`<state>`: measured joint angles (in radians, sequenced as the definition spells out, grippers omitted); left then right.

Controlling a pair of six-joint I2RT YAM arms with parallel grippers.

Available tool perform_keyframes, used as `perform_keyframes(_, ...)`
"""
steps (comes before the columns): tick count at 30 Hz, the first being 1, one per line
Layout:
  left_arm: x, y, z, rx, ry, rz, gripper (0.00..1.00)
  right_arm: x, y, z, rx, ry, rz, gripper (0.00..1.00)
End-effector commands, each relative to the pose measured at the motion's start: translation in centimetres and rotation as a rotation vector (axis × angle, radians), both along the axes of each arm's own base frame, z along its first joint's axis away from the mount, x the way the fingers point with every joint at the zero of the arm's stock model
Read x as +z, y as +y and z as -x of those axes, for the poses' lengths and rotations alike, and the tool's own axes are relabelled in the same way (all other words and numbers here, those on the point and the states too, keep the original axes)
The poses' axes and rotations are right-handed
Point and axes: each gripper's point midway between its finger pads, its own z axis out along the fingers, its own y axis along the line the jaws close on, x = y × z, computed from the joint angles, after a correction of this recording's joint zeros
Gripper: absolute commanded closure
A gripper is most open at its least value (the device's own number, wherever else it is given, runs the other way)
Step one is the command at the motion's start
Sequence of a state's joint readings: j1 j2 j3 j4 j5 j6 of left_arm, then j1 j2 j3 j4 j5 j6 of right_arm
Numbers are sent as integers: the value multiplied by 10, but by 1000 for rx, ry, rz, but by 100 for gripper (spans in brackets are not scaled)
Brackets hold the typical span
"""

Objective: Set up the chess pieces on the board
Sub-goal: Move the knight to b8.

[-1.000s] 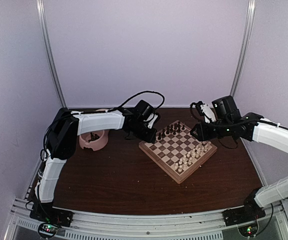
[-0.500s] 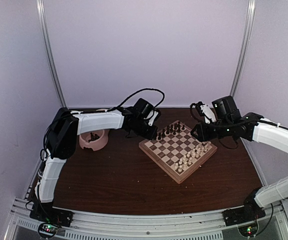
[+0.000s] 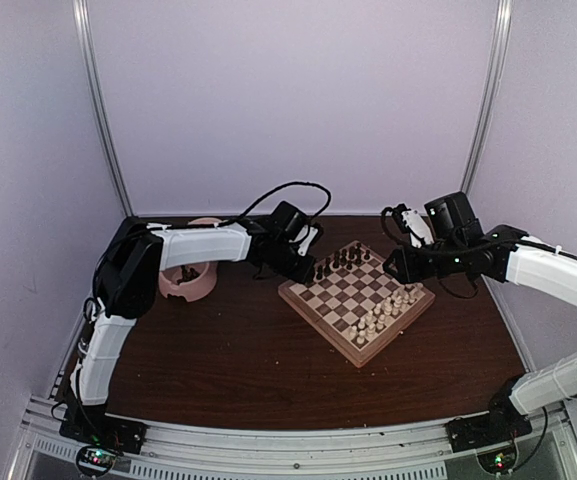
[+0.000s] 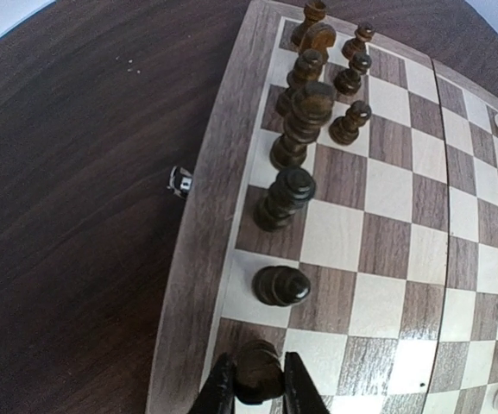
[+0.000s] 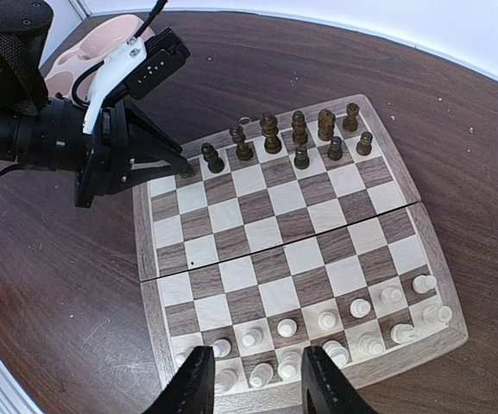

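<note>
Your left gripper [image 4: 258, 395], stretched out low to the board's edge, is clamped on a turned dark wooden chess piece [image 4: 257, 366] at an edge square of the glossy checkered board [image 4: 198, 250], while your right gripper [image 5: 252, 379] hovers above the cream chessmen [image 5: 335, 319], fingers apart and empty.

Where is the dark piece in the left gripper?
Bottom centre of the left wrist view: the dark piece is clamped in the left gripper at the board's edge row, beside the nearest standing dark chessman.
</note>
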<state>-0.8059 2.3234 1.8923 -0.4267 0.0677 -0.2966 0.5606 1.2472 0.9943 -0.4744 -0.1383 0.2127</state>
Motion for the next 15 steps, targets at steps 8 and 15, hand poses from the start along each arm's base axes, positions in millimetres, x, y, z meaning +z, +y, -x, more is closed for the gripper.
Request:
perform_keyframes(8, -2, -4, -8, -19, -31, 8, 75, 12, -4, -4, -20, -33, -4, 63)
perform_keyframes(15, 0, -2, -7, -22, -22, -10, 66, 12, -3, -5, -20, -30, -10, 63)
